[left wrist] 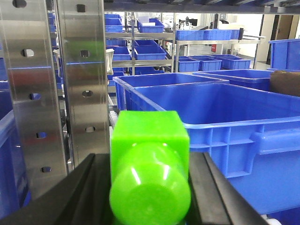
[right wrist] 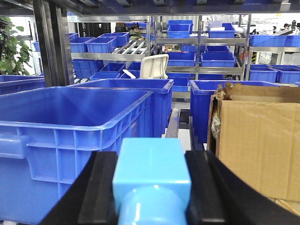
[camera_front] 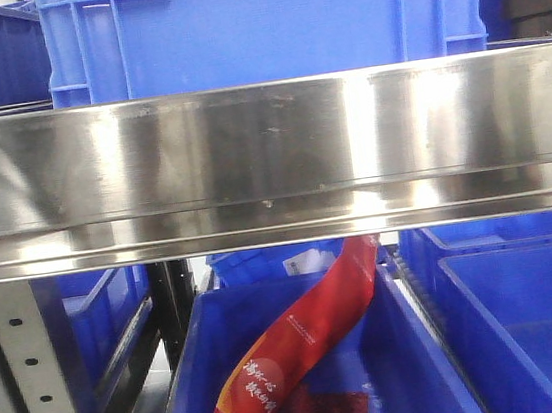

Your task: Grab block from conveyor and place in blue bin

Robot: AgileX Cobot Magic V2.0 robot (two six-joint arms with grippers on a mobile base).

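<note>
My left gripper [left wrist: 150, 161] is shut on a bright green block [left wrist: 149, 140], its black fingers [left wrist: 79, 192] pressed against both sides. A large blue bin [left wrist: 225, 108] stands open just ahead and to the right of it. In the right wrist view, my right gripper [right wrist: 151, 157] is shut on a light blue block [right wrist: 151, 168]. The same large blue bin [right wrist: 70, 112] sits ahead on its left. The conveyor is out of view in all frames. The front view shows neither gripper.
A perforated steel upright [left wrist: 56, 84] rises close on the left of the left gripper. A cardboard box [right wrist: 258, 140] stands right of the right gripper. A shiny steel beam [camera_front: 270, 157] fills the front view, above a lower blue bin [camera_front: 408, 382] holding a red packet [camera_front: 294, 355].
</note>
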